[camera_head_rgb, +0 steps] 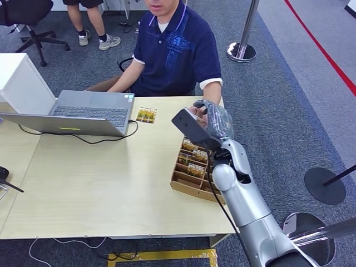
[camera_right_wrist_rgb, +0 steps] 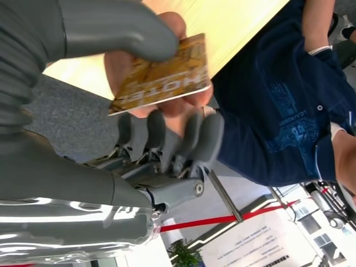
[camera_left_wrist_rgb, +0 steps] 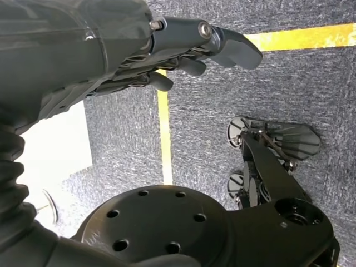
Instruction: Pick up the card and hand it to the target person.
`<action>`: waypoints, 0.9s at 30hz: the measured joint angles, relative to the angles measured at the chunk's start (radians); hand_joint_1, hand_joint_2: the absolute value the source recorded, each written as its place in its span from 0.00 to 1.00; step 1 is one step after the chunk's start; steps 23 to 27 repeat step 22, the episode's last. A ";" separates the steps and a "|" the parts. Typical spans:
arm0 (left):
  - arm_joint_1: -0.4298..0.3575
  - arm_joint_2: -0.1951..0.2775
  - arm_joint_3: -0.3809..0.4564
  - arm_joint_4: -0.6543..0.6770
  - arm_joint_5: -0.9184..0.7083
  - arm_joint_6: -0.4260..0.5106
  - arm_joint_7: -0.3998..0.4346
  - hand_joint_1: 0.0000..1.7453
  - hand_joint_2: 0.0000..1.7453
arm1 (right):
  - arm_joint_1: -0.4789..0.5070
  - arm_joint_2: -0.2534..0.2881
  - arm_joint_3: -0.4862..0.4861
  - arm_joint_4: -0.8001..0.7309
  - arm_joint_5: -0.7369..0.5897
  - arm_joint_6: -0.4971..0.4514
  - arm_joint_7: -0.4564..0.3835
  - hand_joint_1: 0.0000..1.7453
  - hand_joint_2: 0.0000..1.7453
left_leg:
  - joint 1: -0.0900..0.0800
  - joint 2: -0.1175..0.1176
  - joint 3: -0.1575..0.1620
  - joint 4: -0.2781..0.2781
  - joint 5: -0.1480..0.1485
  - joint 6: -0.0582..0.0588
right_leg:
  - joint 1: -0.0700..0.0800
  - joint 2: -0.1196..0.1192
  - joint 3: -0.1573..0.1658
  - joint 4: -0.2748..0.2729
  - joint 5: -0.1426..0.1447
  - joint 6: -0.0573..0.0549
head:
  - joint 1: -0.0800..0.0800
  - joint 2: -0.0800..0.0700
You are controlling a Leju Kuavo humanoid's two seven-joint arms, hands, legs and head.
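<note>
From the head view you see the right hand (camera_head_rgb: 212, 118) raised at the table's (camera_head_rgb: 105, 183) far right edge, meeting the person's hand (camera_head_rgb: 196, 110). Your left wrist shows the left hand (camera_left_wrist_rgb: 184, 50) empty, fingers loosely extended over carpet. Your right wrist shows the fingers open and off the card (camera_right_wrist_rgb: 161, 75), its long axis running toward the person (camera_right_wrist_rgb: 277, 111), whose fingers hold it.

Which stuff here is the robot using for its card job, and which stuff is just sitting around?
For the job:
card, held in the person's hand
person in the blue shirt, whose hand is holding the card
cardboard box with more cards

Just lying about:
laptop
cards near the laptop
left hand, hanging over the floor
</note>
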 joint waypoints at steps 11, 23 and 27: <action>0.000 0.000 0.000 0.000 0.006 0.001 0.008 0.00 0.00 | -0.002 0.000 0.000 0.020 0.000 -0.004 0.000 0.00 1.00 | 0.000 0.000 0.000 0.000 0.000 0.000 | 0.000 0.000 0.000 0.000 0.000 0.000 | 0.000 0.000; 0.003 0.000 0.001 0.000 0.025 0.002 0.009 0.00 0.00 | 0.035 -0.025 -0.014 -0.085 -0.021 -0.120 -0.014 0.27 1.00 | 0.000 0.000 0.000 0.001 0.000 0.000 | 0.000 0.000 -0.002 0.000 0.000 0.000 | 0.000 0.000; 0.003 0.000 0.001 0.000 0.025 0.002 0.009 0.00 0.00 | 0.035 -0.025 -0.014 -0.085 -0.021 -0.120 -0.014 0.27 1.00 | 0.000 0.000 0.000 0.001 0.000 0.000 | 0.000 0.000 -0.002 0.000 0.000 0.000 | 0.000 0.000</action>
